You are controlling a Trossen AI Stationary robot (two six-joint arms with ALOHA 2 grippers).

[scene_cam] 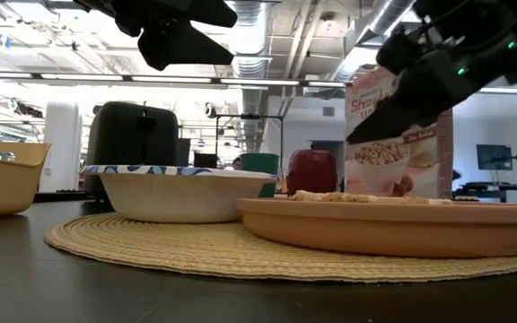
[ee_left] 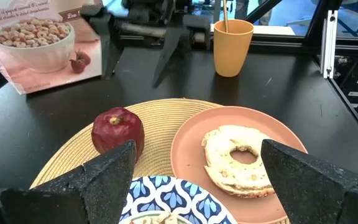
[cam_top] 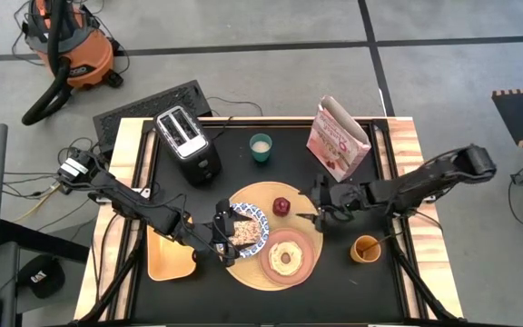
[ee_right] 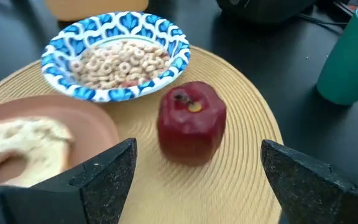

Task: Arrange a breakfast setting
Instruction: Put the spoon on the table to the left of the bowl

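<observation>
So the round woven board (cam_top: 263, 234) is sitting mid-surface and everything's hanging off it. Going left to right: the left gripper (cam_top: 222, 227) is hovering at the board's left edge over the blue-and-white bowl (cam_top: 248, 227), jaws spread wide and holding nothing, probably because the cereal bowl's already parked. The pink plate (cam_top: 289, 257) with the bagel (cam_top: 286, 258) is taking up the board's near-right part. The apple (cam_top: 281, 206) is standing on the board's far side, free, with the right gripper (cam_top: 319, 214) just beside it, jaws released and empty. The orange cup (cam_top: 365, 248) with the spoon (cam_top: 379, 241) is waiting off to the board's right. The black surface is also carrying a toaster (cam_top: 187, 143), teal cup (cam_top: 261, 147) and cereal bag (cam_top: 337, 137); a shop vacuum (cam_top: 66, 47) is on the floor behind.
</observation>
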